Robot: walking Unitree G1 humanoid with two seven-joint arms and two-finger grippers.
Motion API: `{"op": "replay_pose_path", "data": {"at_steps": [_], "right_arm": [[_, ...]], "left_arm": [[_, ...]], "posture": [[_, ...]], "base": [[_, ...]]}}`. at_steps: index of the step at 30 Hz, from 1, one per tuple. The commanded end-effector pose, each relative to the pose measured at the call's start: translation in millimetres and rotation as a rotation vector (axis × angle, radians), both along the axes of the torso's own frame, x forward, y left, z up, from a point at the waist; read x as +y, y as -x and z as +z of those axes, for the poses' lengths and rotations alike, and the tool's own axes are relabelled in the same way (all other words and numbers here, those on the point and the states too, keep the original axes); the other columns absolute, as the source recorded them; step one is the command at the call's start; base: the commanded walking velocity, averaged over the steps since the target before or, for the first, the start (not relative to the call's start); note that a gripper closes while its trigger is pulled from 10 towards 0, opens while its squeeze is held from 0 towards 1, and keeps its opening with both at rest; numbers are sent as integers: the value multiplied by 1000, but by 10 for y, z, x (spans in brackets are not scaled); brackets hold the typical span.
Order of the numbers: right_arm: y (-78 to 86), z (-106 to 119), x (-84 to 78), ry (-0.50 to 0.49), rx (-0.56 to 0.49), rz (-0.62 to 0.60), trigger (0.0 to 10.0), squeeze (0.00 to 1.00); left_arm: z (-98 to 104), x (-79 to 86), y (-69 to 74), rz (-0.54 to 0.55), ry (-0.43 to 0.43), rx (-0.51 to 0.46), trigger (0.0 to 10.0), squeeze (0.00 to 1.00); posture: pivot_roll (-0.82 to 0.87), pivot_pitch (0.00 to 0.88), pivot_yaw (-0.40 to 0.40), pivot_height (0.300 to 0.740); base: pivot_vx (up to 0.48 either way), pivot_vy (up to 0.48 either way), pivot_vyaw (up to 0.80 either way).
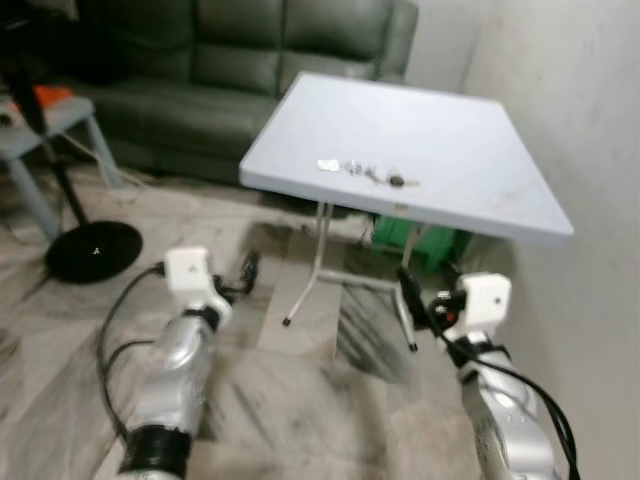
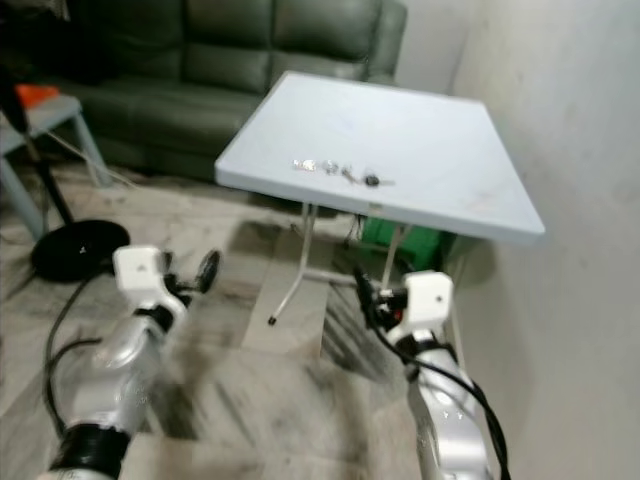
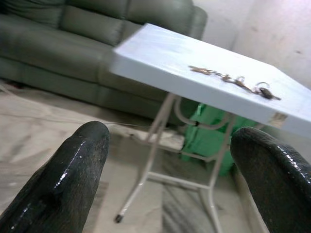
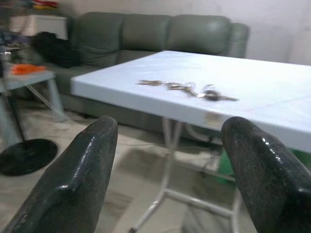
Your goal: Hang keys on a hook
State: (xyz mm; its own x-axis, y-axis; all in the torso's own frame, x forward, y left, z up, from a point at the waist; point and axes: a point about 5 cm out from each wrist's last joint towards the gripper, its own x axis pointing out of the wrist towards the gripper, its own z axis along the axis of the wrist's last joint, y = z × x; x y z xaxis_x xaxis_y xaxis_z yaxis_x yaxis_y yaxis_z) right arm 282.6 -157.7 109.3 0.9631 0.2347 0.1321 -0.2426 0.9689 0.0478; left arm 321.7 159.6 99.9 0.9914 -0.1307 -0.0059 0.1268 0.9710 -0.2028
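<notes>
Keys [image 1: 366,172] lie strung out in a short row on the white folding table [image 1: 470,150], close to its near edge and a little left of the middle, with brass-coloured keys at the left end of the row and a dark-headed key at the right end. Both arms are held low in front of the table, well short of it and a little above the height of its top. The left gripper [image 3: 170,179] hangs over the marble floor [image 1: 300,400] to the near left of the table legs, its two black fingers [image 3: 68,179] spread wide with nothing between them. The right gripper [image 4: 167,179] sits to its right, its fingers [image 4: 73,179] likewise wide apart and empty, pointing towards the keys. Behind the table stands a dark green sofa [image 1: 250,60], and a green crate [image 1: 415,243] rests on the floor under the tabletop. Far left, a round black stand base [image 1: 93,250] sits beside a small grey table [image 1: 55,120].
</notes>
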Motion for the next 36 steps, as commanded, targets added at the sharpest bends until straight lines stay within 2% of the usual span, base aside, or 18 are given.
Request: {"op": "replay_pose_path", "data": {"at_steps": [1, 36], "right_arm": [[14, 27, -110, 4, -10, -31, 10000, 0], [7, 26, -121, 12, -5, -26, 10000, 0]], "left_arm": [[22, -124, -9, -31, 8, -8, 10000, 0], [5, -139, 7, -26, 3, 2, 10000, 0]], "posture": [[-2, 25, -84, 740], [-3, 42, -92, 740]], "base": [[465, 0, 0], [441, 0, 0]]}}
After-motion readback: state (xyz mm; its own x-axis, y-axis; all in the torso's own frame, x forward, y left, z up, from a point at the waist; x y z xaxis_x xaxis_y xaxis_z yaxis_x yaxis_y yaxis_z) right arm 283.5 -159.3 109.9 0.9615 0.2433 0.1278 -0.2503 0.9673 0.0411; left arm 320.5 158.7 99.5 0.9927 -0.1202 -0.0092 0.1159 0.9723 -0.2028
